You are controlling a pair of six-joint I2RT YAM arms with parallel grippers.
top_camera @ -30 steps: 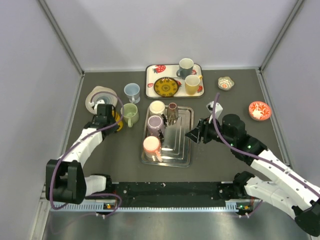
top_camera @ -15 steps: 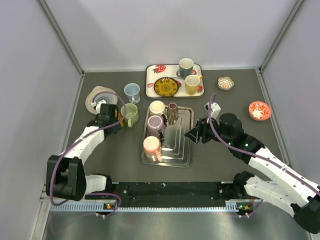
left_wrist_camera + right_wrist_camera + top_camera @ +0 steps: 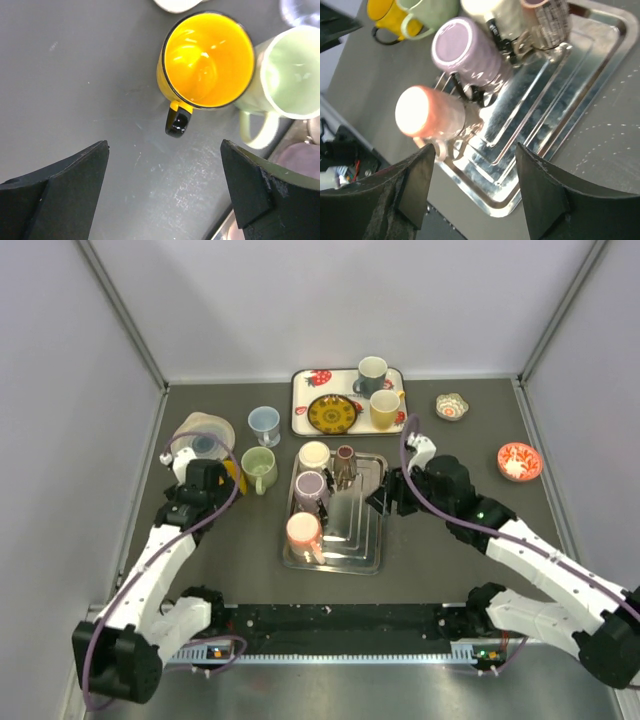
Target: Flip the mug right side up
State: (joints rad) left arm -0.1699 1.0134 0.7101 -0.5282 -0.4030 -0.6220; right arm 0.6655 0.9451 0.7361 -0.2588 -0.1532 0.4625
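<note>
Among the mugs base-up on the steel tray (image 3: 366,540) in the top view are the pink mug (image 3: 303,530) at the tray's lower left and the purple mug (image 3: 311,485) just above it. Your right gripper (image 3: 383,502) hangs at the tray's right rim, so it is the nearer one. Both mugs lie to its left across bare metal.

Left wrist view now. Your left gripper (image 3: 164,155) stands wide apart with nothing between its fingers, only bare table. The yellow mug (image 3: 207,60) is up the frame from it, mouth open to the camera and handle pointing back toward the fingers, with no contact. The green mug (image 3: 295,75) presses against its right side. I'd judge that the yellow one needs no turning.

Right wrist view. The jaws are spread and empty at the bottom of the frame. The pink mug sits at left centre with its base glaring at the lens, its handle low and its body running away to the right. The purple mug is above it, also base toward you. Their long axes read as roughly upright, mouths down. Whether the pink one leans on the purple one's dark handle between them, I cannot tell. Expect to reach left for either one.
</note>
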